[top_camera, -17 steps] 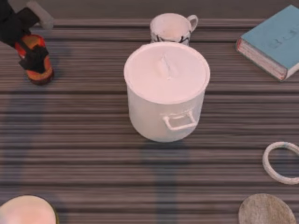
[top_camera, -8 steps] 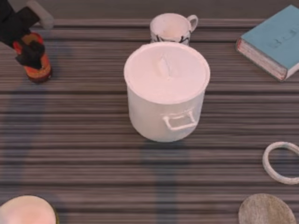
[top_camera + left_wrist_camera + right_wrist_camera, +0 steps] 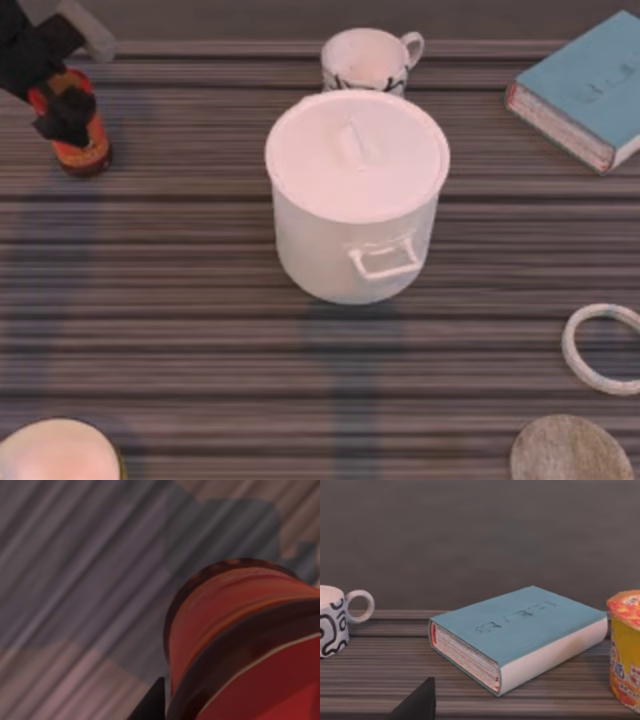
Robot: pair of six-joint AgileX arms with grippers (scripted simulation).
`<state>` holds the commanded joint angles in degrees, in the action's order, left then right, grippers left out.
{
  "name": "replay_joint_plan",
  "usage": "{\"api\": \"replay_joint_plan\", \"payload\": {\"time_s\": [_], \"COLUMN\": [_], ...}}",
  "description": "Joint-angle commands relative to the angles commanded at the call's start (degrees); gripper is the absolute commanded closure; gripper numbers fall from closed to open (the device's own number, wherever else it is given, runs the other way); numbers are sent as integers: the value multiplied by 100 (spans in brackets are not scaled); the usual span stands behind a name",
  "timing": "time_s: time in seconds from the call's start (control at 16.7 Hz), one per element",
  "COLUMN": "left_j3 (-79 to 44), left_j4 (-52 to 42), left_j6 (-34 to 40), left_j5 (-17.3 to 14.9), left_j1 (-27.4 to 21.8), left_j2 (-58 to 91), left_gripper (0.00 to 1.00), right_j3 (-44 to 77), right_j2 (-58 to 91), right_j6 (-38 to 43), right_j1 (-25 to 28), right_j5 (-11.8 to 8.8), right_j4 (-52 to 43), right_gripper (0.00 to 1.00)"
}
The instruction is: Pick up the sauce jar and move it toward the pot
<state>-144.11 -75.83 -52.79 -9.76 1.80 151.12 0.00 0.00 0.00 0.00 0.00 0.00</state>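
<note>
Left gripper (image 3: 66, 110) sits clamped on the sauce jar (image 3: 82, 147) at the tabletop's far left, well apart from the pot (image 3: 356, 195); jar judged light, rigid, likely slippery, best held mid-body.

I see a white pot (image 3: 356, 195), a red-orange jar (image 3: 78, 130), a blue book (image 3: 585, 88), and a desk (image 3: 180, 300) with grey-brown stripes.
</note>
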Motion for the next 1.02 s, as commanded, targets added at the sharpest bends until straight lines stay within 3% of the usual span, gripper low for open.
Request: {"api": "replay_joint_plan", "payload": {"time_s": [0.6,1.02], "left_j3": [220,2357], "left_j4": [0,49], "left_j6": [-29,-56], "left_j5": [3,22], "left_j1": [19,169], "left_j2": [-217,-2335], "left_gripper": [100,100], "right_j3": [0,0], "right_j2": [0,0], "right_j6": [0,0], "right_j1": [0,0], "right_j5": [0,0], "right_j4": [0,0], "right_gripper": [0,0]}}
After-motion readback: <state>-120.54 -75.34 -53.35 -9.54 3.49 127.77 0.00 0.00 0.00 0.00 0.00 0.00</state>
